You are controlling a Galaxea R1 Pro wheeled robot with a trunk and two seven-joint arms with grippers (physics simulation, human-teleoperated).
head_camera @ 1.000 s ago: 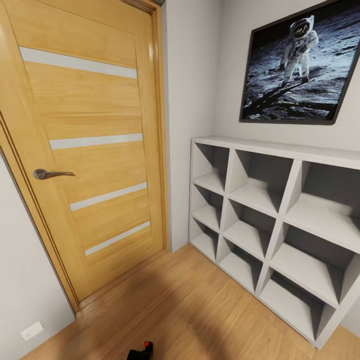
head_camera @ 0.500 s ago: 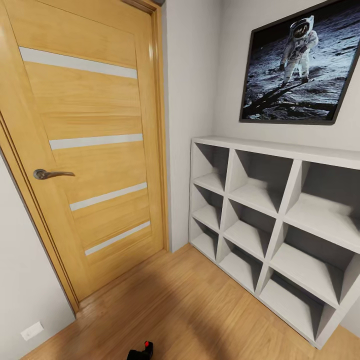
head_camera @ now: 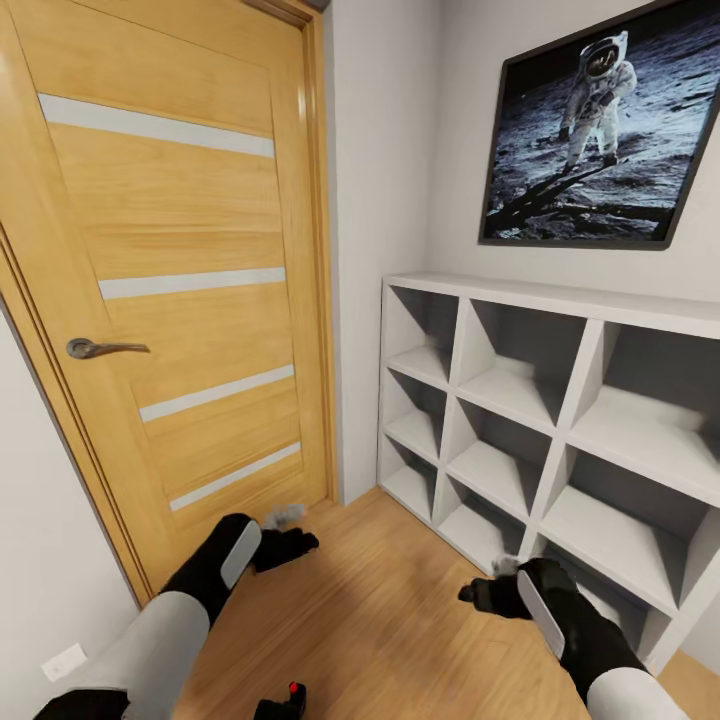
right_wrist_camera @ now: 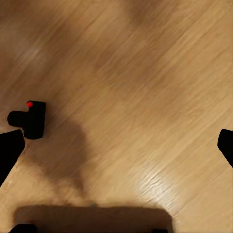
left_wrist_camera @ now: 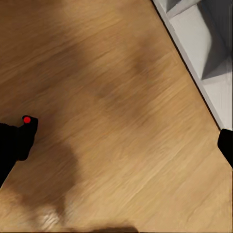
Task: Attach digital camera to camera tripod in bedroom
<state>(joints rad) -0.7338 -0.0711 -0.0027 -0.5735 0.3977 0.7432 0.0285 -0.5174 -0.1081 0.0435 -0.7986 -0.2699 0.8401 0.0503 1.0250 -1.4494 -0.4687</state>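
Camera [right_wrist_camera: 30,119] on wood floor [right_wrist_camera: 145,73], whole in right wrist view, half-cut in head view. Both tools [head_camera: 285,545] [head_camera: 490,592] spread wide, seemingly empty.

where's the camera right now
The camera sits on the wood floor at the bottom edge of the head view, between the two arms, nearer the left gripper and in front of the door.

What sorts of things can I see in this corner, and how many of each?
Wooden door: 1
White cubby shelf: 1
Framed astronaut picture: 1
Wall socket: 1
Small black camera on the floor: 1
Robot grippers, left and right: 2
Total: 7
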